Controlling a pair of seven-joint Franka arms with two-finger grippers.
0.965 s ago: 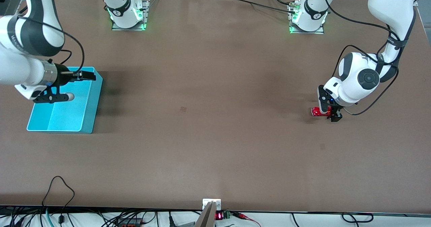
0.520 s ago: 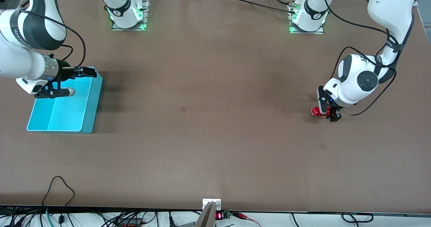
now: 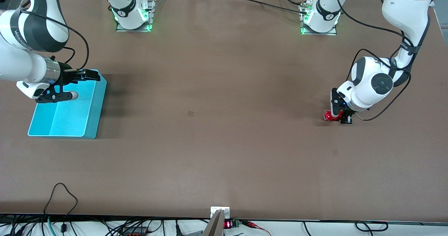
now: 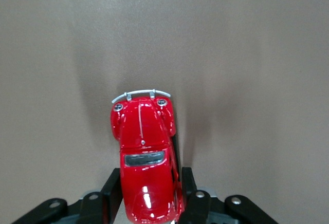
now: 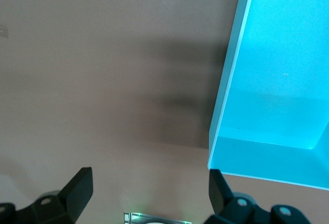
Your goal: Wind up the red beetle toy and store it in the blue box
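Note:
The red beetle toy (image 3: 329,116) stands on its wheels on the brown table toward the left arm's end. My left gripper (image 3: 338,116) is down at the table, its fingers pressed against both sides of the car's rear half. In the left wrist view the toy (image 4: 144,147) sits between the black fingers (image 4: 114,183), silvery bumper pointing away. The blue box (image 3: 64,118) lies at the right arm's end, with nothing in it. My right gripper (image 3: 83,86) hangs open over the box's corner nearest the bases. The right wrist view shows the box's rim (image 5: 229,75) and the open gripper (image 5: 149,179).
The two arm bases (image 3: 133,13) (image 3: 320,19) stand along the table edge farthest from the front camera. Cables (image 3: 59,194) hang at the nearest edge. A small dark mark (image 3: 190,113) is on the bare tabletop between box and toy.
My left gripper's fingers have closed in on the toy's sides. My right gripper shifted slightly toward the bases over the box, then stayed still.

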